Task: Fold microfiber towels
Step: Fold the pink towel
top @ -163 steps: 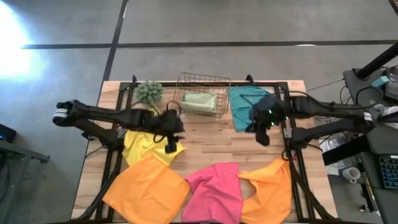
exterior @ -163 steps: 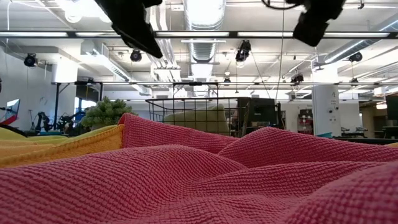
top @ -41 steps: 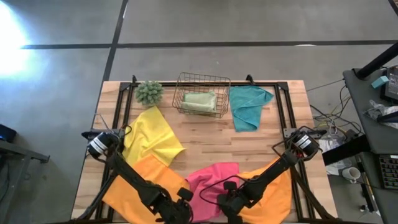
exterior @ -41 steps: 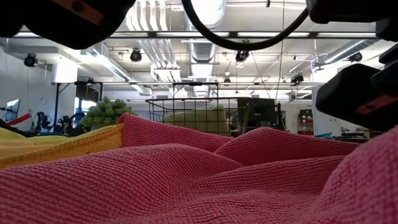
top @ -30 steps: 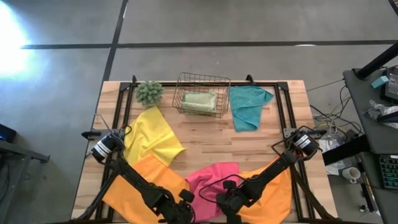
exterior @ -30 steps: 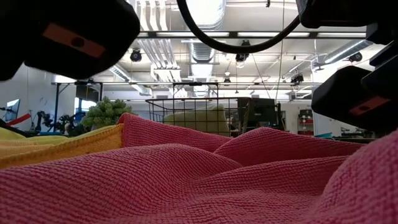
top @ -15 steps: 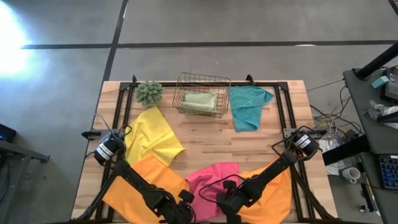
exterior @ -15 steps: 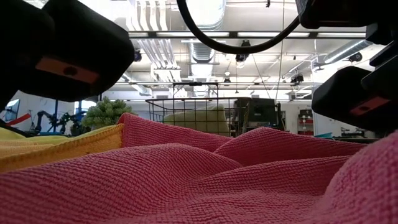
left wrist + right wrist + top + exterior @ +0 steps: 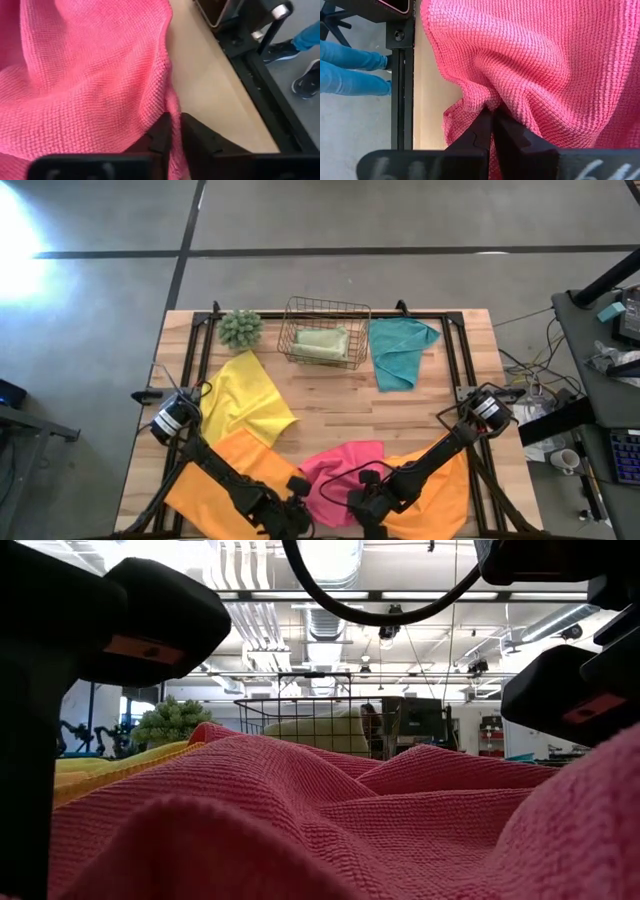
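While both arms reach down to the near edge of the table (image 9: 330,395), each gripper pinches the same pink towel (image 9: 345,470). The left gripper (image 9: 174,131) has its fingers closed on the cloth's edge beside bare wood, and the right gripper (image 9: 493,122) is clamped on a bunched fold of the pink weave near the table's dark frame. In the low view the pink towel (image 9: 330,820) fills the foreground in raised ridges.

Six towels show in the high view. Two are orange: one orange towel (image 9: 225,480) lies at the near left, partly under the left arm, and a second orange towel (image 9: 445,480) lies at the near right under the right arm, touching the pink one. One yellow towel (image 9: 245,405) lies spread on the left, its near part under the left orange cloth. One teal towel (image 9: 398,352) lies at the far right, just beside a wire basket (image 9: 325,311). One sage green towel (image 9: 322,342) sits folded inside that basket. A single fuzzy green plant ball (image 9: 241,328) stands at the far left, beside the basket.

Past the table's edge, the right wrist view shows a person's legs in blue trousers (image 9: 350,70).
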Motion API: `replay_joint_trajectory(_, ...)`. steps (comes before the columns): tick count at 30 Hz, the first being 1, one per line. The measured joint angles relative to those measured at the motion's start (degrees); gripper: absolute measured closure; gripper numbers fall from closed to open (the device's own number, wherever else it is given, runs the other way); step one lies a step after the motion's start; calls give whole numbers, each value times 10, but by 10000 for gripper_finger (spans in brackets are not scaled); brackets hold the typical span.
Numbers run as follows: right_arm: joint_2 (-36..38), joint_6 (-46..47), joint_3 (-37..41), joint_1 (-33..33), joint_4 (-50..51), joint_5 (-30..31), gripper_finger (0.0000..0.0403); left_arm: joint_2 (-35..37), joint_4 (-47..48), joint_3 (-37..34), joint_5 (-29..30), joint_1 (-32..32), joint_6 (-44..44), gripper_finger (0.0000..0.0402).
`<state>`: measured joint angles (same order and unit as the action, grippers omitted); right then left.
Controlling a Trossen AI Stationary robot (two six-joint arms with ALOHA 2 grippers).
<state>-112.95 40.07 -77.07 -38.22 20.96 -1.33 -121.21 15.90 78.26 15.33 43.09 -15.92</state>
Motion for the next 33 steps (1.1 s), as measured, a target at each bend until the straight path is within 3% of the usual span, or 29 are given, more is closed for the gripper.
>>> replay_joint_trajectory(11, 5, 0, -17, -2, 8, 3, 394, 38, 27, -5, -11, 0, -1, 401)
replay_joint_trajectory(16, 36, 3, -46, -8, 87, 6, 394, 91, 88, -4, -4, -1, -2, 401)
replay_joint_trajectory(33, 112, 15, -131, -22, 232, 145, 394, 231, 189, -2, 110, -20, 3, 401)
